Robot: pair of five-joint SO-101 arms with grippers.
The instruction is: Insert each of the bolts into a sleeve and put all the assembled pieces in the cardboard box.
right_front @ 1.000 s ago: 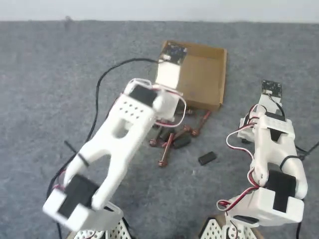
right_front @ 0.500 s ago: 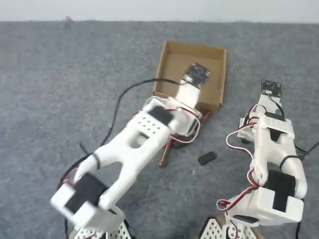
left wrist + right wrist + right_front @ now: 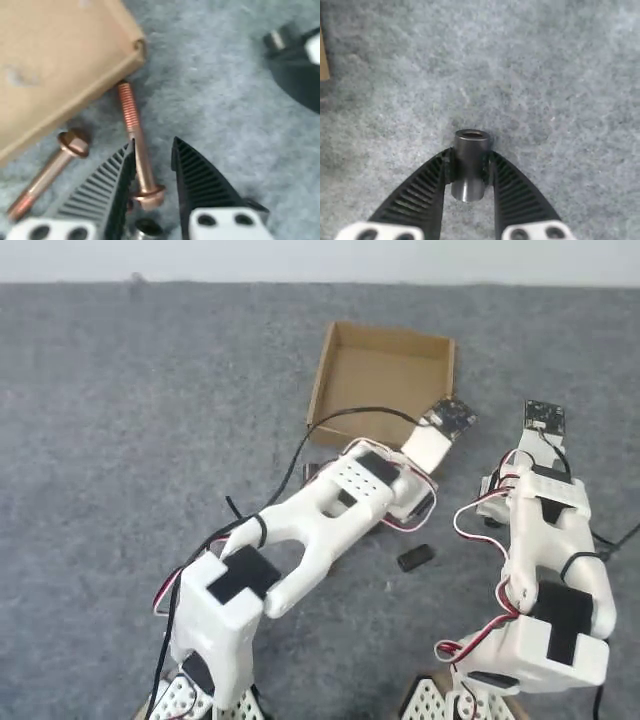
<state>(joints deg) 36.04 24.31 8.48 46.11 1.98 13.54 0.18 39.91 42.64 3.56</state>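
Left arm (image 3: pixel 320 515) stretched diagonally from near-left base toward near-right corner of cardboard box (image 3: pixel 385 370). Right arm (image 3: pixel 545 540) folded, at right.

Left wrist view: left pincer (image 3: pixel 153 144) narrowly parted, straddling bolt (image 3: pixel 131 117) lying on bench (image 3: pixel 225 75) by box wall; second bolt (image 3: pixel 47 175) beside it.

Right wrist view: right pincer (image 3: pixel 469 154) clamps dark sleeve (image 3: pixel 470 162), opening upward.

High view: loose sleeve (image 3: pixel 415 558) on bench between arms.
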